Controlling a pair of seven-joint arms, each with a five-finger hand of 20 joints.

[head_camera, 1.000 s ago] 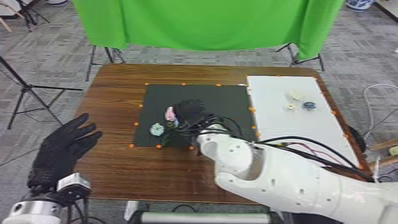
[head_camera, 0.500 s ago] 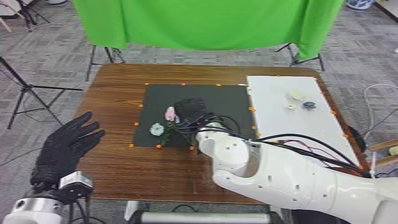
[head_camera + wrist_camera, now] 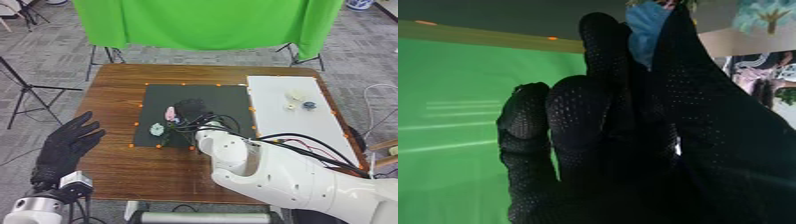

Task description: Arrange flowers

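My right hand (image 3: 189, 107) is over the black mat (image 3: 164, 95), beside a pink flower (image 3: 171, 113). A pale green flower (image 3: 157, 129) lies near the mat's front left corner. In the right wrist view, my right hand (image 3: 700, 110) is open, with a blue flower (image 3: 647, 30) showing between thumb and finger; the pale flower (image 3: 767, 14) shows past the thumb. Off the table's left side, my left hand (image 3: 64, 145) is held with straight, spread fingers. On the white board (image 3: 293, 125) are a cream flower (image 3: 296, 94), a small pale flower (image 3: 290, 106) and a grey-blue flower (image 3: 309, 105).
Orange markers dot the edges of the mat and board on the brown table (image 3: 115, 95). My right arm and its loose cables cross the front right of the table and board. A green cloth (image 3: 204, 25) hangs behind, and a tripod (image 3: 29, 87) stands at the left.
My right hand has shifted very slightly over the mat, and its forearm sits a little lower in the head view. The left hand has moved slightly to the right.
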